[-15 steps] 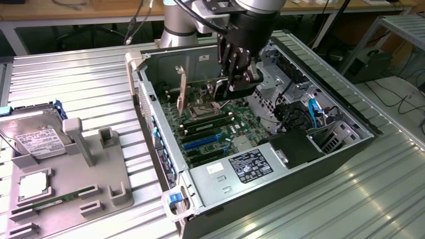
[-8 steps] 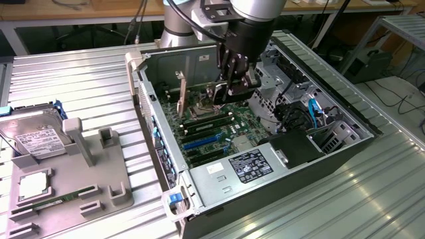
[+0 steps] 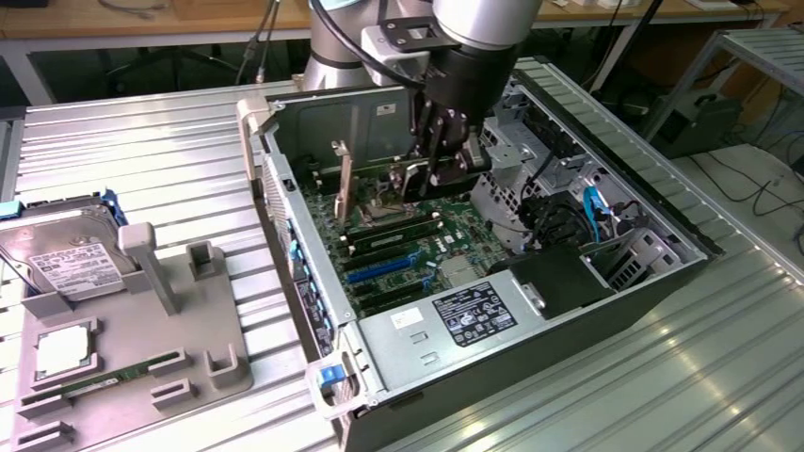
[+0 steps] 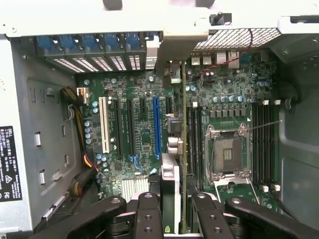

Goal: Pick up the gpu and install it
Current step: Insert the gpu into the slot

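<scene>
The gpu (image 4: 171, 164) is seen edge-on as a thin card with its silvery end bracket toward the case's rear slot covers. My gripper (image 4: 172, 211) is shut on it, one black finger on each face. In the exterior view the gripper (image 3: 440, 174) reaches down into the open computer case (image 3: 301, 245), and the gpu (image 3: 399, 184) stands upright just above the green motherboard (image 3: 415, 254). The card lies between the blue expansion slot (image 4: 157, 127) and the CPU socket (image 4: 227, 149). I cannot tell whether its lower edge touches a slot.
The power supply (image 3: 465, 315) and cables line the case's near end, and a drive cage (image 3: 515, 160) stands beside the gripper. Outside, at the exterior view's left, a grey fixture (image 3: 138, 320) carries a hard drive (image 3: 63, 259) and a green memory stick (image 3: 101, 384).
</scene>
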### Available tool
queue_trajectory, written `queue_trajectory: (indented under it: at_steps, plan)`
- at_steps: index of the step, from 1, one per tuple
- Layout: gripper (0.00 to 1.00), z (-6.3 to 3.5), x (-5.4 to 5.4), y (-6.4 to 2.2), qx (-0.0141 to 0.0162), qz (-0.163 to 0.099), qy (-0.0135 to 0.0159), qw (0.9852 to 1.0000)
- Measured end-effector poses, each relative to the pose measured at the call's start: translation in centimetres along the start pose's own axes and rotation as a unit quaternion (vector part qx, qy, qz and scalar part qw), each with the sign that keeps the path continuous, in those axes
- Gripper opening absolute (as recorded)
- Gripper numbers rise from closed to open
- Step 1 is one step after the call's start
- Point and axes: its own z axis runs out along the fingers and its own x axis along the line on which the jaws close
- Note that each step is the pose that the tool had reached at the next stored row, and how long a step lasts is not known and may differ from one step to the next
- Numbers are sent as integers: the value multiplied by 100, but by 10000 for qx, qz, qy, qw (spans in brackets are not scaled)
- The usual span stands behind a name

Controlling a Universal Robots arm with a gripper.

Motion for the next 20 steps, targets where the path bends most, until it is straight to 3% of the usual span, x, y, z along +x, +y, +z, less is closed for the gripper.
queue_trajectory:
  at_steps: [6, 10, 14, 16, 20]
  plan:
    - [28, 77, 6, 0, 7, -5, -1, 10000]
    - [28, 117, 12, 0, 30, -14, -3, 10000]
    - [28, 156, 19, 0, 91, -24, -5, 10000]
    - [28, 166, 20, 0, 137, -27, 1, 9999]
    - [28, 217, 27, 16, 143, -28, 10, 9999]
